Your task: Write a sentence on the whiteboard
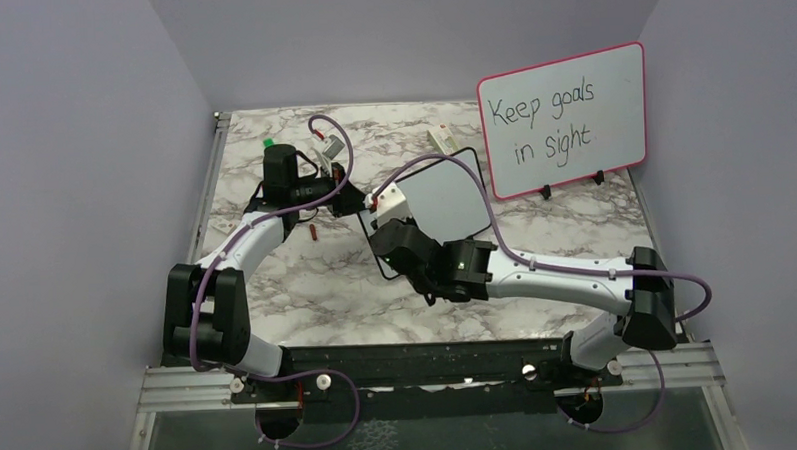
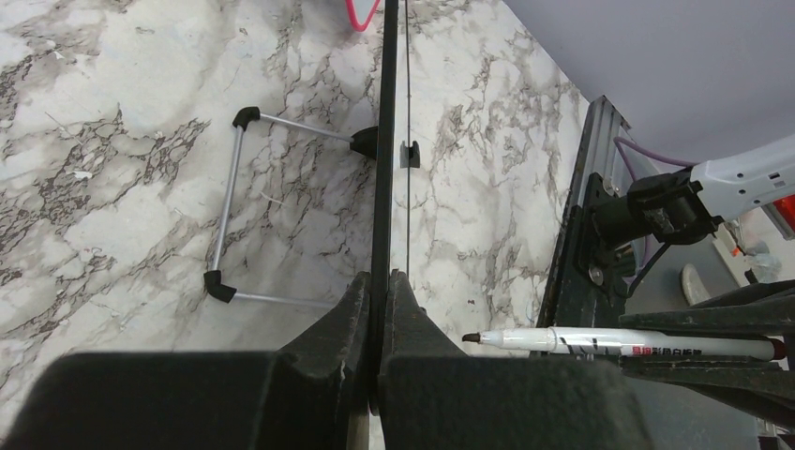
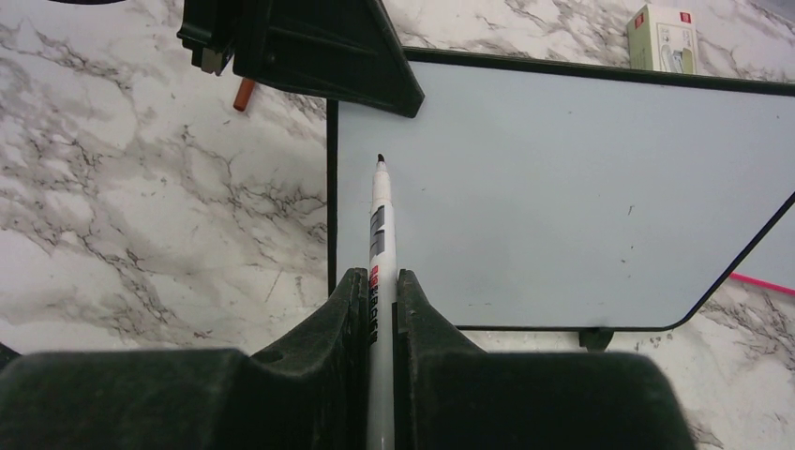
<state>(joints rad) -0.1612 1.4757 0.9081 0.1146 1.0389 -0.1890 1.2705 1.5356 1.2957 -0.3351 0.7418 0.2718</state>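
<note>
Right wrist view shows your right gripper [image 3: 379, 279] clamped on the marker [image 3: 378, 202], with its tip by the left edge of the blank whiteboard [image 3: 562, 187] at the table's [image 1: 297, 289] centre and the left gripper [image 2: 378, 281] pinching the frame, so press lightly, stroke rightward and brace firmly.

You have two boards here: one black-framed whiteboard [image 3: 562, 187] and one pink-framed board [image 1: 561, 119]. You can count one marker [image 3: 380, 225], one loose red cap [image 3: 244, 94] and one small box [image 3: 663, 37].
</note>
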